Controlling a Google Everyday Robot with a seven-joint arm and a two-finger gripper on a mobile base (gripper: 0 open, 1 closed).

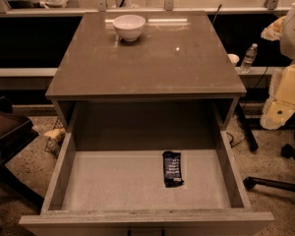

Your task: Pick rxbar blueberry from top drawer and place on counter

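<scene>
The rxbar blueberry (172, 168) lies flat on the pale floor of the open top drawer (64, 166), right of the middle, its long side running front to back. The drawer is pulled fully out towards me. The counter (147, 58) above it is glossy grey-brown and carries a white bowl (129, 27) near its back edge. My gripper (277, 113) hangs at the end of the pale arm by the right edge of the view, right of the cabinet and above the floor. It is well apart from the drawer and the bar and holds nothing that shows.
A water bottle (249, 58) and a small cup (233, 59) stand on a ledge behind the cabinet at the right. Chair legs (273, 183) reach in at the lower right. A dark chair (7, 132) stands at the left.
</scene>
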